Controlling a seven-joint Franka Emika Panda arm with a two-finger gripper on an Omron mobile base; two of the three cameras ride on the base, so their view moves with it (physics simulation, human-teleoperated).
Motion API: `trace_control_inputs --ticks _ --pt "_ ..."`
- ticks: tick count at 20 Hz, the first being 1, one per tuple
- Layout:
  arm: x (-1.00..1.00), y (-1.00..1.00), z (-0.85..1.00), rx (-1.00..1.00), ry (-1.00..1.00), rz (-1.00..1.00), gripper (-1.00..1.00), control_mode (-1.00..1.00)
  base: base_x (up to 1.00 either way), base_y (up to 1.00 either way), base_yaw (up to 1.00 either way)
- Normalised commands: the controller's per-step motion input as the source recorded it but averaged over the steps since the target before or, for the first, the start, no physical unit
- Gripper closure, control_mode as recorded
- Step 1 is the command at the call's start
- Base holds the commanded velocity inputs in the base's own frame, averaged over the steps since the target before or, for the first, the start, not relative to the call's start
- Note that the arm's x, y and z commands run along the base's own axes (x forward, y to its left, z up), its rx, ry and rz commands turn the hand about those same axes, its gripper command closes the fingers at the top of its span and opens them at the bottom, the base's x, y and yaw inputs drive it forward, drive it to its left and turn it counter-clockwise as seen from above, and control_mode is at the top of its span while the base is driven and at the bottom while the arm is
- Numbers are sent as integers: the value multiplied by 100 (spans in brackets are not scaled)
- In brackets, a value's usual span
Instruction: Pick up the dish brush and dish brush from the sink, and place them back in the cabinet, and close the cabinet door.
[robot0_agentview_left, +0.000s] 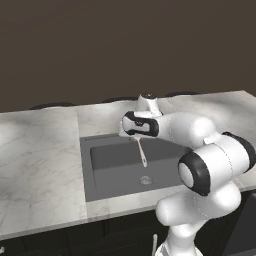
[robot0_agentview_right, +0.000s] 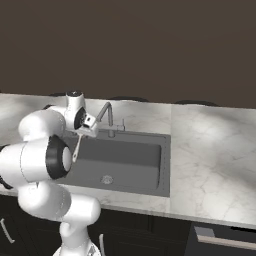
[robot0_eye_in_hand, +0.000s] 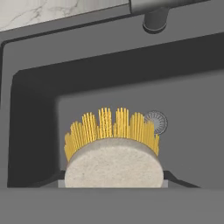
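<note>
My gripper (robot0_eye_in_hand: 113, 181) is shut on the dish brush (robot0_eye_in_hand: 113, 168), holding its pale cream round head with yellow bristles between the two fingers. The gripper (robot0_agentview_left: 136, 136) hangs over the back of the sink (robot0_agentview_left: 100, 155), and the brush's slim pale handle (robot0_agentview_left: 143, 155) dangles down into the basin. From the right, the gripper (robot0_agentview_right: 86, 131) sits just left of the faucet, with the brush (robot0_agentview_right: 76, 150) hanging clear of the sink (robot0_agentview_right: 130, 155) floor. The dark basin (robot0_eye_in_hand: 87, 87) lies below the brush. Dark cabinets and their doors are in view below the counter.
A slim grey faucet (robot0_agentview_right: 106, 112) rises behind the sink, and its spout (robot0_eye_in_hand: 155, 17) is close beside the hand. The round drain (robot0_agentview_left: 145, 179) sits mid-basin. Marble counter (robot0_agentview_left: 35, 160) spreads on both sides (robot0_agentview_right: 215, 160). A dark wall stands behind.
</note>
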Motion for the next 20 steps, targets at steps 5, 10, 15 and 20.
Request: trace_control_inputs --ticks 5,10,15,20 --pt "-31 0 58 0 0 0 100 -100 0 0 0" --pt "-34 0 55 0 0 0 100 -100 0 0 0" --pt "-34 -2 44 0 0 0 100 -100 0 0 0" --pt "-43 -9 34 0 0 0 100 -100 0 0 0"
